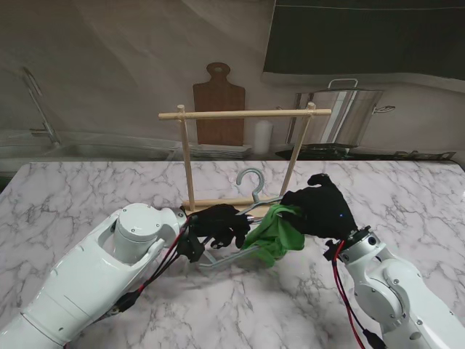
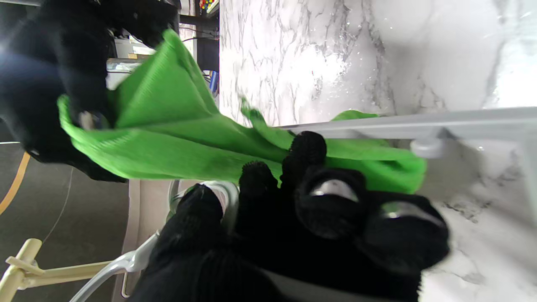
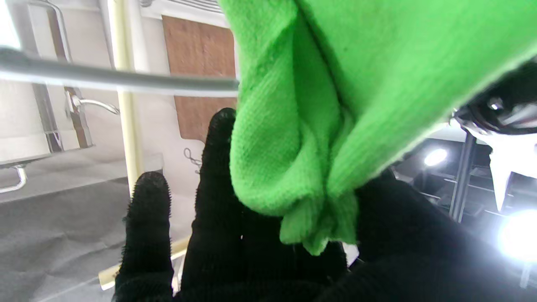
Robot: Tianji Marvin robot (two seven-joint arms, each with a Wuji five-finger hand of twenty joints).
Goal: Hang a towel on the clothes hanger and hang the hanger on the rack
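Stand view: left hand [image 1: 218, 224] closed on the hanger [image 1: 251, 190] near its neck, just in front of the rack [image 1: 243, 114]; right hand [image 1: 320, 207] pinching one end of the towel [image 1: 272, 234], draped across the hanger's bar, also just in front of the rack, hook not yet on the top rail. Best done, probably, by keeping the hanger level and steady while drawing the towel over the bar until both halves hang evenly; too hard a pull risks dragging it off. Left wrist view alone: towel [image 2: 176, 126] folded over the grey bar [image 2: 419, 123], fingers [image 2: 306, 151] touching cloth. Right wrist view alone: bunched corner [image 3: 310, 201] clamped against the palm [image 3: 251, 251], bar running behind.
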